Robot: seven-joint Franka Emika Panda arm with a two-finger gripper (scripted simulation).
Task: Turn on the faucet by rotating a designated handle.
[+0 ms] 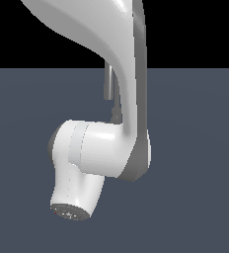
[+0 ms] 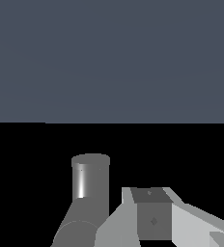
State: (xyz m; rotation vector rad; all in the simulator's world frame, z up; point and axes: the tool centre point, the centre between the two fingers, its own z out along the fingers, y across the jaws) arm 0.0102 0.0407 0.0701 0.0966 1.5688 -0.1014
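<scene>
Arm [image 1: 106, 148] blocks the faucet [image 1: 108, 84].
Hand [image 2: 155, 219] sits beside the faucet; its grip state cannot be told.

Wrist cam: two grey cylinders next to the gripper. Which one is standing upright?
The flat-topped cylinder with the bright vertical highlight stands upright. The slanted tube below it runs at an angle and is cut off by the picture's edge.

A bare simulated scene: a flat slate-blue floor [image 1: 195, 197] meets a plain black backdrop [image 1: 195, 29], with no room furnishings.
</scene>
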